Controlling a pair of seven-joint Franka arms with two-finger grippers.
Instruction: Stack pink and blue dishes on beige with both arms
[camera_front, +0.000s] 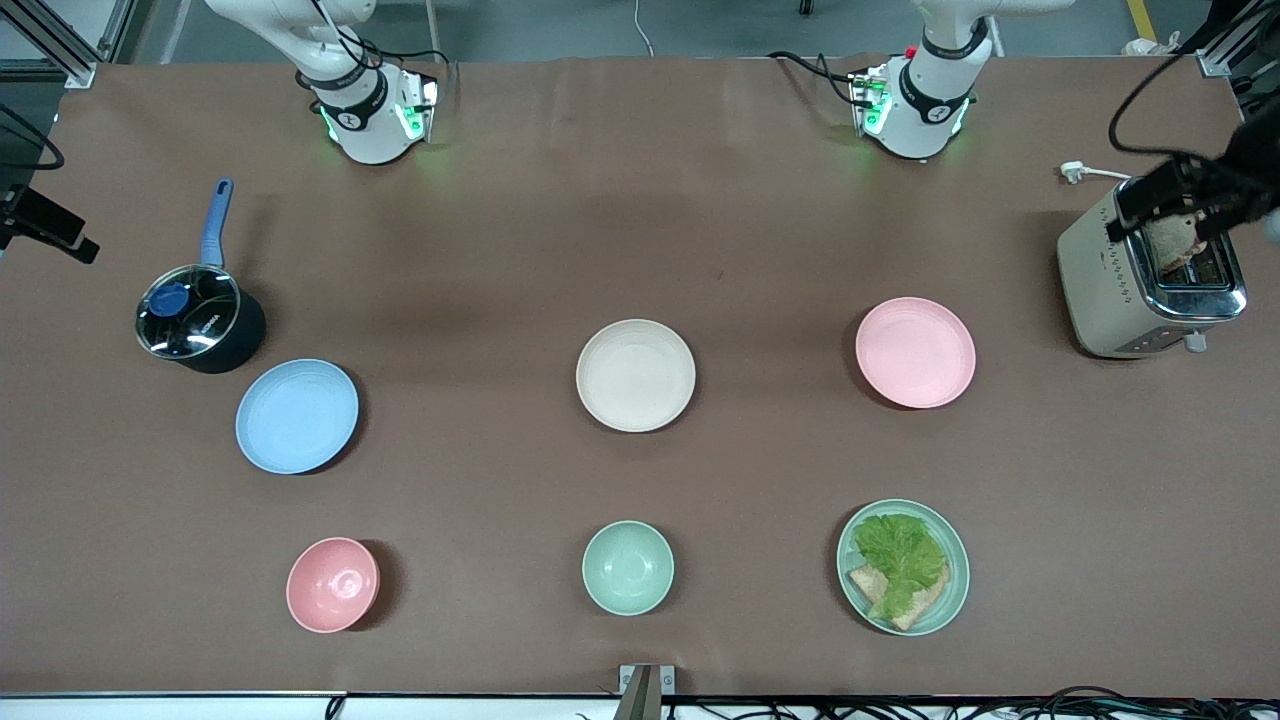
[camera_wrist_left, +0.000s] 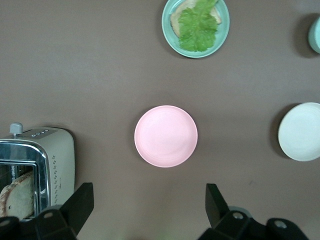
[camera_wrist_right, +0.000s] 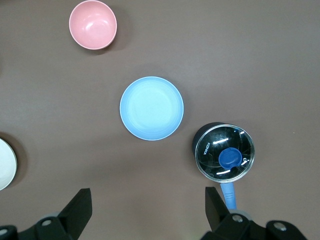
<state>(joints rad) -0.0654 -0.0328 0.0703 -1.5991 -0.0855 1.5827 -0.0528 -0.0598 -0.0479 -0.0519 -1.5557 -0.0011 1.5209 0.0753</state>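
Front view: the beige plate (camera_front: 635, 375) lies bare at the middle of the surface (camera_front: 640, 200), with nothing stacked on it. The pink plate (camera_front: 915, 352) lies well apart from it toward the left arm's end, and the blue plate (camera_front: 297, 416) lies well apart toward the right arm's end, a little nearer to the front camera. All three rest flat and empty.

In the left wrist view the left gripper (camera_wrist_left: 149, 205) hangs high over the surface beside the pink plate (camera_wrist_left: 166, 136), its fingers (camera_wrist_left: 80, 202) spread wide apart and holding nothing. In the right wrist view the right gripper (camera_wrist_right: 148, 207) hangs likewise beside the blue plate (camera_wrist_right: 151, 108), fingers (camera_wrist_right: 79, 206) wide apart and empty. Both grippers show at the side edges of the front view, and the arms' bases appear too.

Just beside the blue plate, farther from the front camera, stands a dark saucepan (camera_front: 200, 320) with a glass lid and a blue handle. Nearest the front camera lie a pink bowl (camera_front: 333, 584), a mint-green bowl (camera_front: 627, 567), and a mint-green plate (camera_front: 903, 567) carrying lettuce (camera_front: 900, 555) on what looks like toast. At the left arm's end stands a cream toaster (camera_front: 1150, 275) with a slice of bread (camera_front: 1172, 240) in its slot.
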